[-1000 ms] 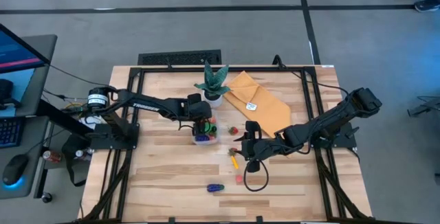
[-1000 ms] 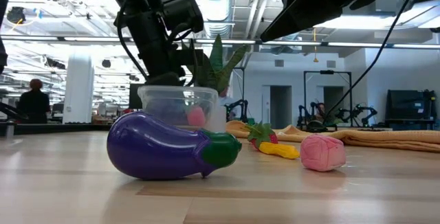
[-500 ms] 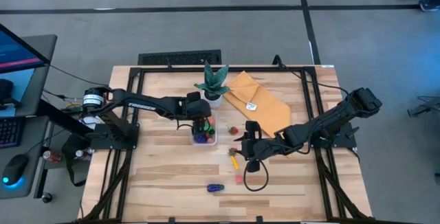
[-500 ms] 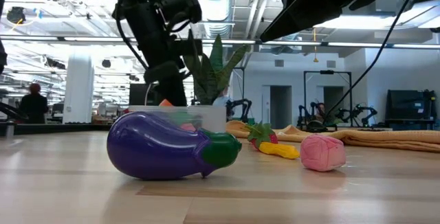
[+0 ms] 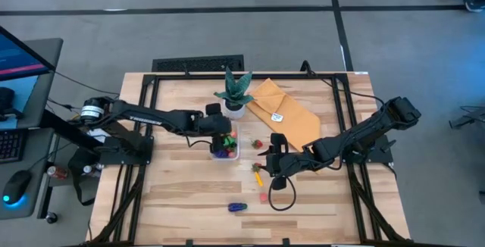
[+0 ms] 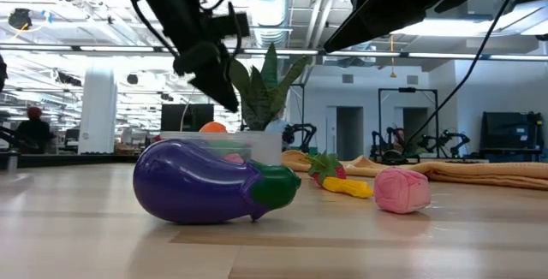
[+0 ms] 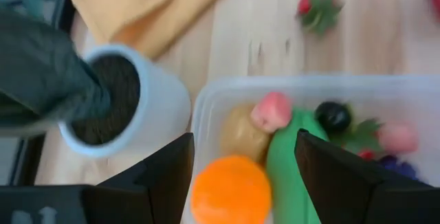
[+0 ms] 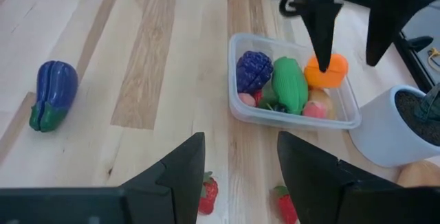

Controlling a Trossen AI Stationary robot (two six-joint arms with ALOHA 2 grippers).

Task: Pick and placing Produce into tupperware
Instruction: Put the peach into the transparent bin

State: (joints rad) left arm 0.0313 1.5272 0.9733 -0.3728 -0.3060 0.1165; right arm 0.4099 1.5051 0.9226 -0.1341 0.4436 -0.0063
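Note:
The clear tupperware [image 5: 226,148] stands on the table in front of the plant. It holds purple, green, orange and pink produce [image 8: 289,83]. My left gripper [image 5: 218,132] hangs open just above its far end. In the left wrist view [image 7: 244,138] its fingers stand on either side of an orange piece [image 7: 230,189] that lies in the tupperware. My right gripper [image 5: 269,170] is open and empty above the table, right of the tupperware. A purple eggplant [image 5: 237,207], a pink piece [image 5: 263,197], a yellow piece [image 5: 258,176] and a strawberry [image 5: 257,144] lie loose on the table.
A green plant in a white pot [image 5: 233,94] stands just behind the tupperware. A mustard-yellow cloth [image 5: 284,114] lies at the far right. In the low view the eggplant [image 6: 214,181] lies in front of the tupperware. Bare wood lies toward the table's near left.
My left gripper has risen from the tupperware and drawn back a little toward the table's left edge. The tupperware's rim shows lower in the low view than a second ago. An orange piece now shows at its top.

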